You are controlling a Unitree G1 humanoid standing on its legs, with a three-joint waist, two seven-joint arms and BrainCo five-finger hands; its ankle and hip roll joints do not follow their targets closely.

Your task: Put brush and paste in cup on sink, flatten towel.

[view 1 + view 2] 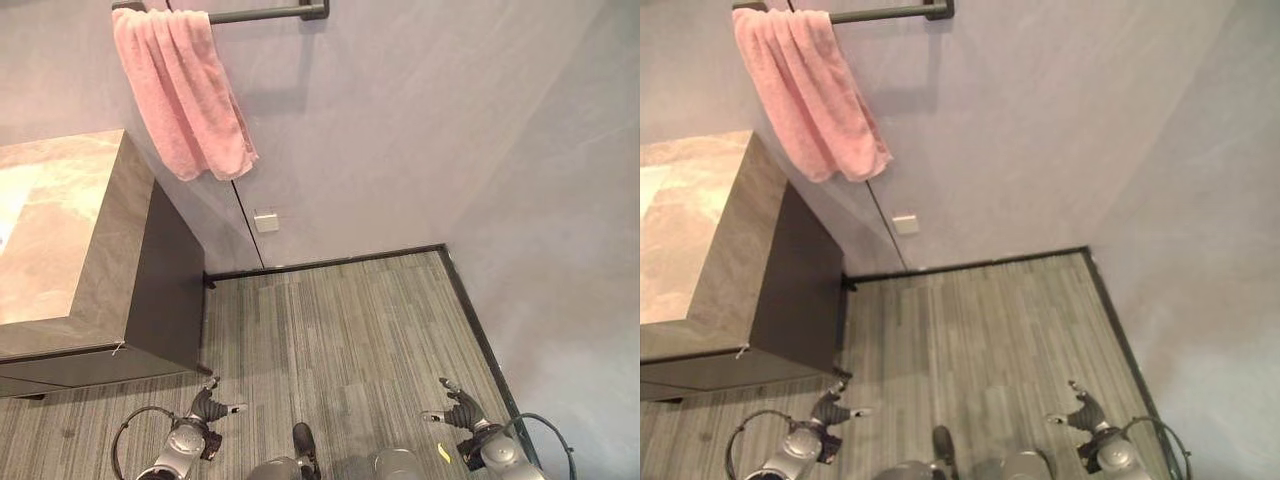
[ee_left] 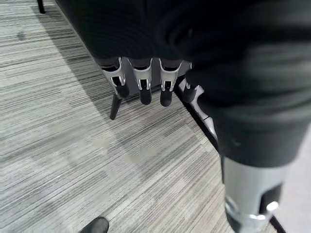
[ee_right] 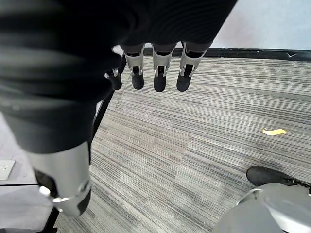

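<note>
A pink towel (image 1: 185,90) hangs bunched and slanted over the left end of a dark wall rail (image 1: 265,13). The sink counter (image 1: 55,235), stone-topped on a dark cabinet, stands at the left. My left hand (image 1: 205,408) hangs low over the floor near the cabinet's front corner, fingers (image 2: 142,83) relaxed and holding nothing. My right hand (image 1: 458,410) hangs low at the right near the wall, fingers (image 3: 158,73) relaxed and empty as well. The towel is far above and ahead of both hands.
Grey striped floor (image 1: 350,330) runs from the cabinet to a dark skirting (image 1: 330,262) along two pale walls. A small white socket plate (image 1: 266,221) sits low on the far wall. A yellow scrap (image 3: 273,131) lies on the floor by my right hand.
</note>
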